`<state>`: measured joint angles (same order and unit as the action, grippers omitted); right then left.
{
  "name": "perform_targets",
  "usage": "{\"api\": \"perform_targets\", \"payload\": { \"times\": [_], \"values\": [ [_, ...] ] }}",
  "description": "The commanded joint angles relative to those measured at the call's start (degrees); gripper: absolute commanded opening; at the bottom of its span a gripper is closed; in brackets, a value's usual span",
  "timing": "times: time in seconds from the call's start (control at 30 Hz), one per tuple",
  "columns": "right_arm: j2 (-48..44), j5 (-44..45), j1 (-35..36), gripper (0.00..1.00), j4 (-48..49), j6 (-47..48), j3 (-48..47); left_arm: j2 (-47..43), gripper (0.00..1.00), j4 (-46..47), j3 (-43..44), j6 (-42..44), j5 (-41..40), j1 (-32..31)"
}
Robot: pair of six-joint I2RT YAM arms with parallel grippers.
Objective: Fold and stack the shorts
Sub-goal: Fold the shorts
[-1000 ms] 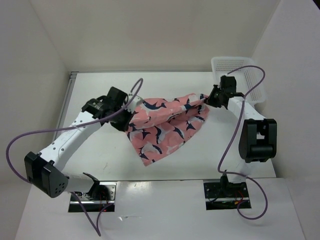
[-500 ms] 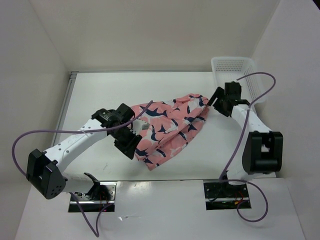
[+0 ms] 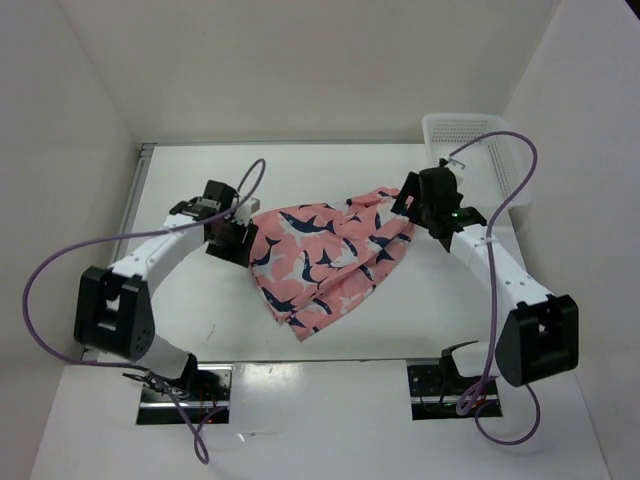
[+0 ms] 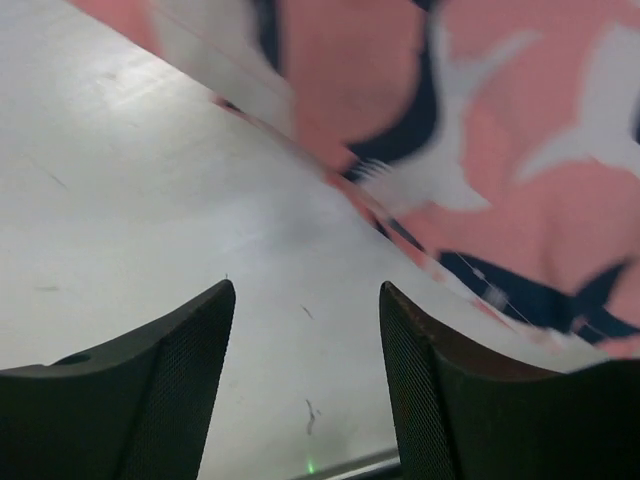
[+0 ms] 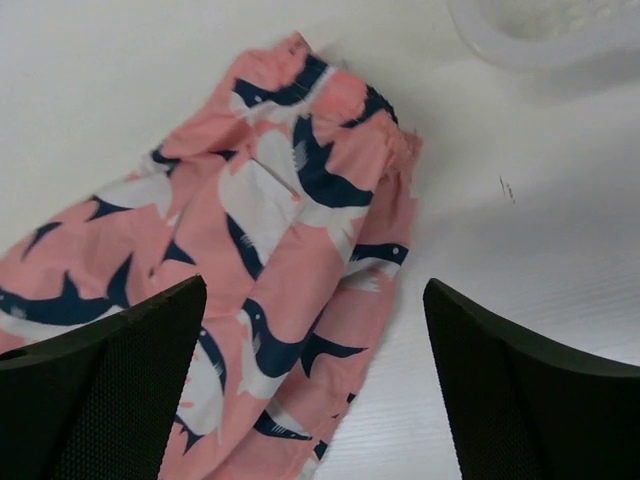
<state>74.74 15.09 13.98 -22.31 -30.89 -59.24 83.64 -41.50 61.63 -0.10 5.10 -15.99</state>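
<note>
Fold step in hand: the shorts (image 3: 325, 255) lie rumpled and part-doubled mid-counter (image 3: 200, 180), the left end effector (image 4: 305, 285) open and empty at their left edge, the right end effector (image 5: 315, 283) open over their right end; the next move likely calls for gripping both corners to square the fold.

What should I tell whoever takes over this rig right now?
Left end effector: open, empty, low over the table at the shorts' left edge.
Right end effector: open, empty, above the shorts' far right corner.
Shorts: rumpled, layers overlapping, mid-table; white mesh basket stands apart at the far right.
Done: no neat fold visible.
To do: flatten, fold, stack.
</note>
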Motion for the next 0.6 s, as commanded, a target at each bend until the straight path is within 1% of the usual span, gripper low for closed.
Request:
{"api": "perform_targets", "payload": {
  "times": [0.0, 0.03, 0.07, 0.13, 0.17, 0.2, 0.27, 0.3, 0.37, 0.43, 0.5, 0.53, 0.57],
  "values": [
    [3.04, 1.61, -0.27, 0.95, 1.73, -2.41, 2.28, 8.09, 0.68, 5.98, 3.67, 0.1, 3.67, 6.93],
    [4.09, -0.39, -0.27, 0.97, 3.04, -2.42, 2.29, 9.51, 0.69, 5.99, 4.29, 0.1, 7.25, 7.54],
    [6.71, -1.55, -0.27, 0.98, 5.49, -2.42, 2.81, 11.09, 0.74, 8.25, 4.81, 0.1, 8.59, 7.55],
    [9.88, -3.83, -0.27, 1.0, 7.62, -2.42, 2.82, 11.11, 0.79, 11.51, 4.21, 0.1, 9.4, 7.03],
    [13.55, -5.58, -0.79, 1.0, 8.24, -2.42, 2.3, 11.11, 0.83, 13.18, 3.68, 0.1, 9.4, 7.02],
    [15.42, -6.21, -0.79, 1.0, 8.24, -2.42, 1.33, 11.89, 0.89, 15.54, 3.16, 0.1, 9.4, 6.33],
    [18.85, -7.61, -1.32, 1.0, 8.24, -2.42, 0.01, 15.39, 0.94, 15.57, 3.85, 0.1, 9.93, 6.32],
    [21.47, -7.62, -1.32, 1.0, 8.24, -2.42, -0.78, 16.9, 0.94, 15.57, 5.16, 0.1, 9.93, 6.32],
    [23.77, -9.2, -2.63, 0.99, 8.24, -3.02, -1.4, 20.68, 0.94, 15.57, 5.7, 0.1, 9.93, 6.32],
    [23.79, -9.99, -2.64, 0.97, 8.76, -3.55, -1.4, 22.09, 0.91, 16.35, 6.31, 0.1, 9.93, 6.32],
    [24.31, -10.52, -3.25, 0.96, 8.77, -3.56, -0.79, 22.89, 0.8, 17.41, 5.62, 0.1, 9.93, 6.32],
    [24.31, -10.52, -3.25, 0.94, 8.77, -3.56, -0.79, 24.19, 0.74, 18.28, 5.61, 0.1, 9.93, 6.32],
    [24.31, -10.52, -3.25, 0.93, 8.77, -3.56, -0.18, 24.82, 0.6, 18.29, 5.61, 0.1, 10.53, 6.32]
  ]
}}
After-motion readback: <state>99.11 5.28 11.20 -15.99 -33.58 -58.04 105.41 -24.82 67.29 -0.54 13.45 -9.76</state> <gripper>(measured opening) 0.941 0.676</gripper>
